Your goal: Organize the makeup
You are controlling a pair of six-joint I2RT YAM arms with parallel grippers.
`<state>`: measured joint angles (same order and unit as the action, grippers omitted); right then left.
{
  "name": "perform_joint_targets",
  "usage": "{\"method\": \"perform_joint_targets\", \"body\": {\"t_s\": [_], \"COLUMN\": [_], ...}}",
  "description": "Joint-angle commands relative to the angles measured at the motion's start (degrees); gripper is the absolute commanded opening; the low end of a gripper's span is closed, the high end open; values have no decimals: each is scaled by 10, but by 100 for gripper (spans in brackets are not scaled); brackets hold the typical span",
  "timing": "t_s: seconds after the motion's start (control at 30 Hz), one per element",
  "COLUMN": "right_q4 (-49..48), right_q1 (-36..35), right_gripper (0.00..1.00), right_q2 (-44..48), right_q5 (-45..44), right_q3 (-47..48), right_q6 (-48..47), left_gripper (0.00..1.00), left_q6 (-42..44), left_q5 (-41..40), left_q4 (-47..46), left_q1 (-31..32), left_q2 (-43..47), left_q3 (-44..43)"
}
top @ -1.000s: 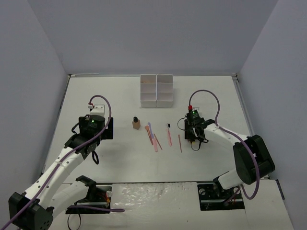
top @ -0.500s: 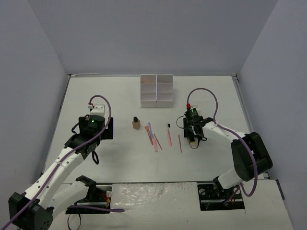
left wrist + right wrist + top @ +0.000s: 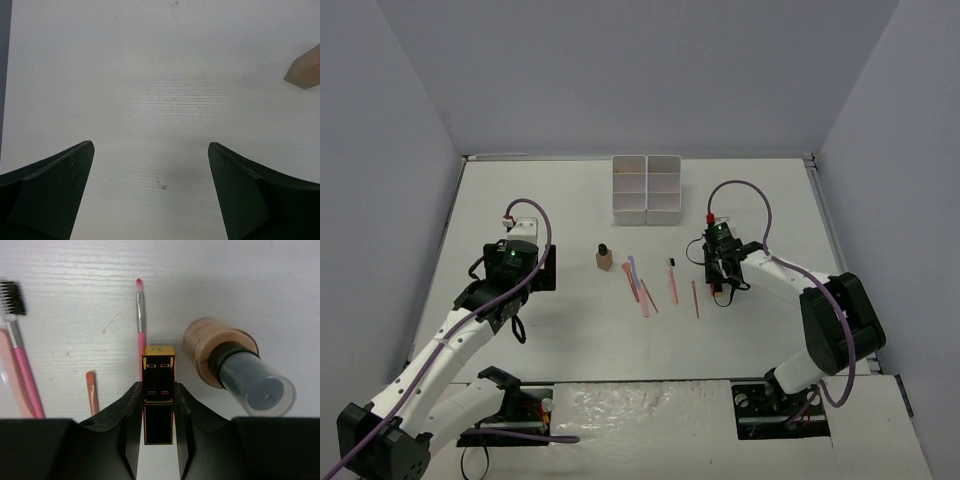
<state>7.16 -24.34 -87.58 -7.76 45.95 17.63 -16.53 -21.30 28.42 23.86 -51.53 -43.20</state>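
Note:
A black-and-gold tube (image 3: 159, 352) is held between the fingers of my right gripper (image 3: 158, 386), which press on both its sides. A tan bottle (image 3: 220, 357) with a dark cap lies just right of it, and a pink brush (image 3: 140, 315) lies beyond it. In the top view my right gripper (image 3: 722, 292) sits right of a brown stick (image 3: 695, 298). Another tan bottle (image 3: 604, 257) stands upright mid-table. My left gripper (image 3: 150, 150) is open over bare table, with that bottle's corner (image 3: 305, 70) at the far right.
The white compartment box (image 3: 646, 188) stands at the back centre. Pink and blue sticks (image 3: 640, 285) and a pink-handled brush (image 3: 672, 280) lie between the two arms. A small brown brush (image 3: 92, 390) and a spoolie brush (image 3: 22, 365) lie left of my right fingers.
My right gripper has shifted slightly left and back, and its jaws have narrowed onto the black-and-gold tube. The left arm has not moved.

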Motion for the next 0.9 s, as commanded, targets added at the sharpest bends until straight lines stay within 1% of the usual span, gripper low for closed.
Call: {"method": "perform_joint_targets", "body": {"t_s": [0.0, 0.13, 0.27, 0.37, 0.43, 0.53, 0.6, 0.63, 0.67, 0.77, 0.87], "right_q4": [11, 36, 50, 56, 57, 56, 54, 54, 54, 50, 46], "right_q1": [-2, -7, -8, -8, -8, -7, -7, -8, -8, -7, -7], "right_gripper": [0, 0, 0, 0, 0, 0, 0, 0, 0, 0, 0], "right_q2": [62, 66, 26, -32, -65, -121, -159, -183, -190, -251, -291], "right_q5": [41, 110, 146, 161, 173, 191, 201, 209, 212, 208, 195], "right_q3": [81, 170, 283, 373, 415, 477, 517, 541, 560, 619, 672], "right_q6": [-33, -108, -240, -344, -434, -533, -578, -621, -640, -699, -721], "left_gripper": [97, 97, 97, 97, 97, 97, 97, 97, 97, 97, 97], "left_q6": [5, 5, 6, 6, 6, 6, 7, 9, 10, 12, 12], "left_q5": [-13, -12, -12, -11, -10, -8, -7, -7, -9, -14, -19], "left_q4": [-20, -21, -20, -19, -19, -17, -17, -17, -17, -19, -19], "left_q1": [-3, -3, -3, -3, -4, -4, -4, -3, -3, -3, -4], "left_q2": [6, 4, 5, 8, 9, 9, 10, 9, 9, 3, 1], "left_q3": [-13, -14, -14, -14, -13, -12, -12, -12, -12, -13, -14]}}
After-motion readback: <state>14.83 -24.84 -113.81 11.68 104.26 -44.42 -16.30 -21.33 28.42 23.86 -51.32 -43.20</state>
